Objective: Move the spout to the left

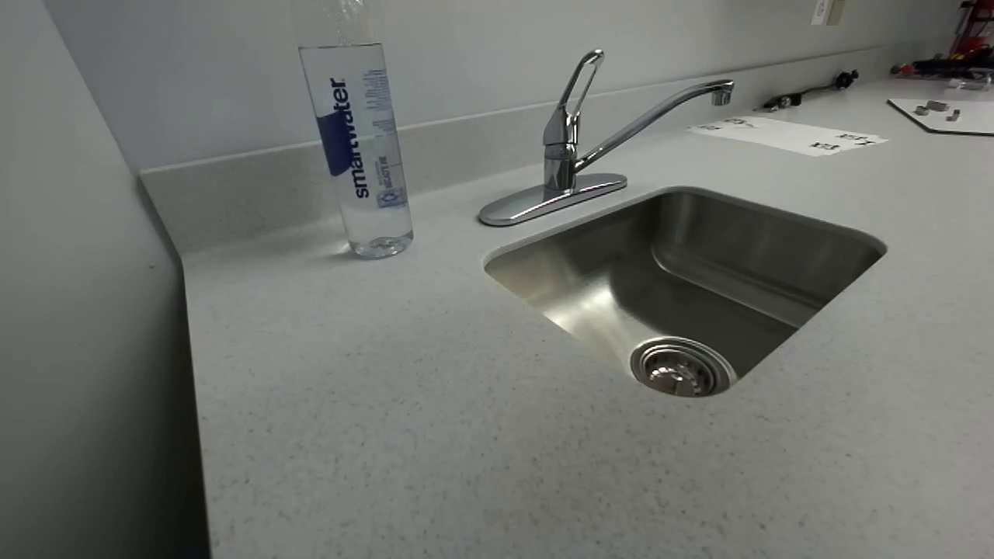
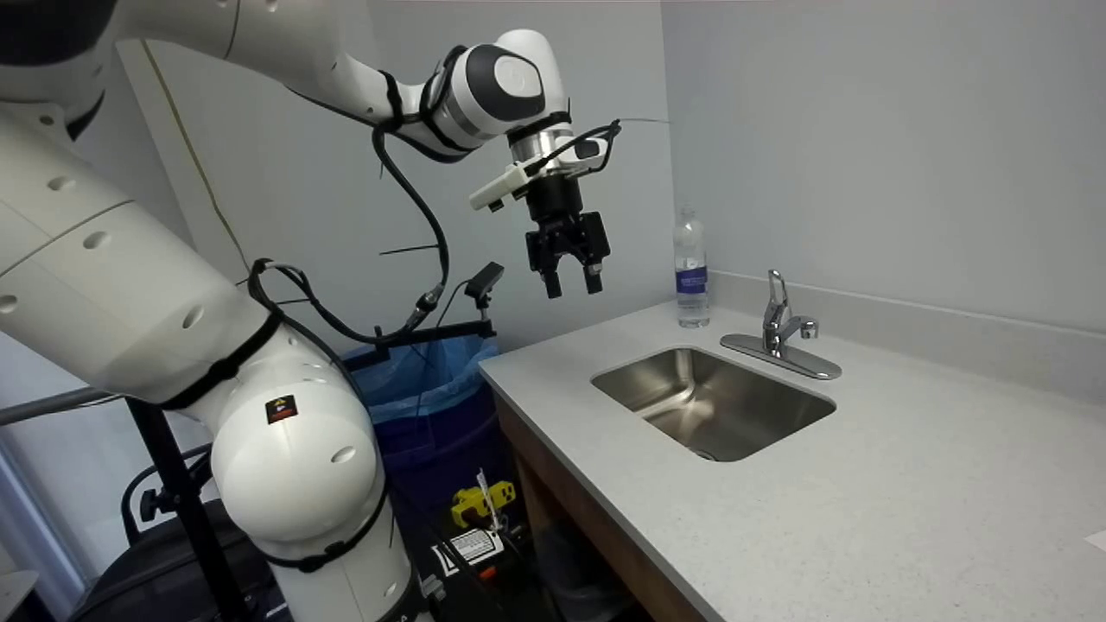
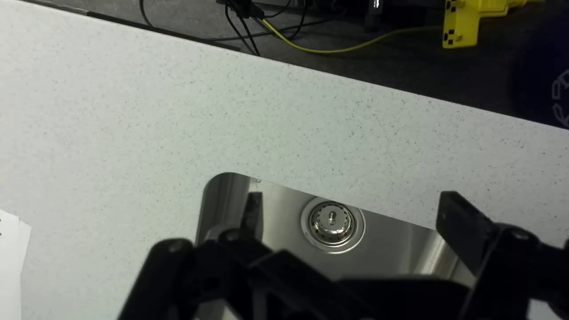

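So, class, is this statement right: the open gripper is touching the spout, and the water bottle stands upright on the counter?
Only the contact is wrong: the open gripper is apart from the spout, as both exterior views show. The water bottle does stand upright on the counter.

I count one arm (image 2: 298, 466), one gripper (image 2: 573, 287), two fingers (image 2: 551, 282). There's one sink (image 1: 699, 303), one strainer (image 3: 332, 221), one spout (image 1: 644, 120), one lever handle (image 1: 559, 128) and one bottle (image 1: 365, 140).

Gleaming chrome on the spout (image 1: 647, 120) beside the brushed-metal sink (image 1: 675, 287), smooth matt counter (image 1: 466, 427) around it, glossy clear-plastic bottle (image 1: 361, 155) near it!
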Controlling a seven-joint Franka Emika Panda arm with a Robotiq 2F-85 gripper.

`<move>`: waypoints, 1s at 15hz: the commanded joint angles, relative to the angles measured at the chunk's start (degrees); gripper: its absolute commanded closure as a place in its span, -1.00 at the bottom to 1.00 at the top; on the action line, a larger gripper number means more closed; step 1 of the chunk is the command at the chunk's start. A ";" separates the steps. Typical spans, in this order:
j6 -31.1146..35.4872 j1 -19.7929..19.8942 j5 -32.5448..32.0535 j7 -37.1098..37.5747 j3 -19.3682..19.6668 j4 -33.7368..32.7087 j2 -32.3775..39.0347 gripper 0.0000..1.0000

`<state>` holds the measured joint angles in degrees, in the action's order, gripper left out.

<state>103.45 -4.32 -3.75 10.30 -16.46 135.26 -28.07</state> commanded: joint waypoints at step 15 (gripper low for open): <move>8.27 1.88 -2.71 -1.39 10.41 -9.34 16.59 -1.00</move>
<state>110.18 -2.94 -6.54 9.71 -7.20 130.94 -16.54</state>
